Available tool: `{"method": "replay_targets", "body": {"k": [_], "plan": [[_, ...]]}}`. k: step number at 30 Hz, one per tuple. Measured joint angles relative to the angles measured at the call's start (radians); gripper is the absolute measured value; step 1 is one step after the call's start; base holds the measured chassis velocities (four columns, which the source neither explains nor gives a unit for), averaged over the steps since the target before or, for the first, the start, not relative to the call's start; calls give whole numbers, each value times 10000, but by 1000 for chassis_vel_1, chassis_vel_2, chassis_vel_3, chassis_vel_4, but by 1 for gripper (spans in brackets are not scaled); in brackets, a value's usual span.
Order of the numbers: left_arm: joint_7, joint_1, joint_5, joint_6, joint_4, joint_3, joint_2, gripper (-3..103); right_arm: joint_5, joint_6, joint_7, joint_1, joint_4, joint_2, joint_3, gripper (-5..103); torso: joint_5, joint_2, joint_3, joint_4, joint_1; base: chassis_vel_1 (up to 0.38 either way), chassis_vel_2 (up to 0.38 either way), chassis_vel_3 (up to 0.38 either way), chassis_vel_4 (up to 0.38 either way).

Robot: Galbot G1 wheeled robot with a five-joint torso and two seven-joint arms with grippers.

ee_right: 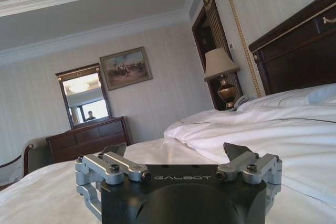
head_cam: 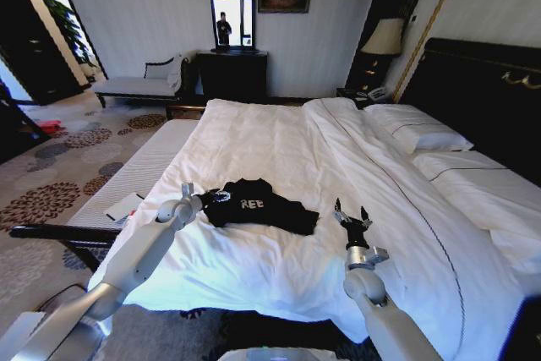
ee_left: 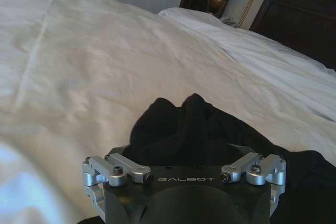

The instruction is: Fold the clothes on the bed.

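Note:
The clothes are one black T-shirt (head_cam: 262, 207) with white letters, lying crumpled near the front edge of the bed (head_cam: 279, 133). My left gripper (head_cam: 217, 197) is at the shirt's left edge. In the left wrist view its jaws stand wide, and the black T-shirt (ee_left: 194, 124) is bunched up beyond and beneath them. My right gripper (head_cam: 352, 213) stands open just right of the shirt, pointing up the bed and holding nothing. The right wrist view shows this right gripper (ee_right: 176, 151) low over the white duvet (ee_right: 262, 129).
White pillows (head_cam: 418, 128) lie against the tall dark headboard (head_cam: 482, 82) on the right. A lamp (head_cam: 385, 38) stands beyond them. A dark dresser with a mirror (head_cam: 232, 69) and a pale chaise (head_cam: 139, 84) are by the far wall. A striped white bench (head_cam: 139, 173) runs along the bed's left side.

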Motion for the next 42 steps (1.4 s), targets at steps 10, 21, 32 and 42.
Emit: {"method": "replay_targets", "body": {"k": [10,21,32,42], "plan": [[-134,-119,-127,115,218,0,-265,82,7,2,40,-38,16,-81,125,100,-1,-1,0,-1,0,0,0,0,0],[-223,12,-272,159,122,-92,-186,39,7,4,89,32,-22,-50,110,100,0,0,0,0,0,0,0,0,0],[-268,40,-285,137,110,-534,-146,3,32,-39,300,276,-76,-133,-6,100,-2,0,0,-3,0,0,0,0,0],[-355,433,-464,102,-331,-1504,391,2,947,-785,921,962,264,-774,-965,100,-2,0,0,1,0,0,0,0,0]]}}
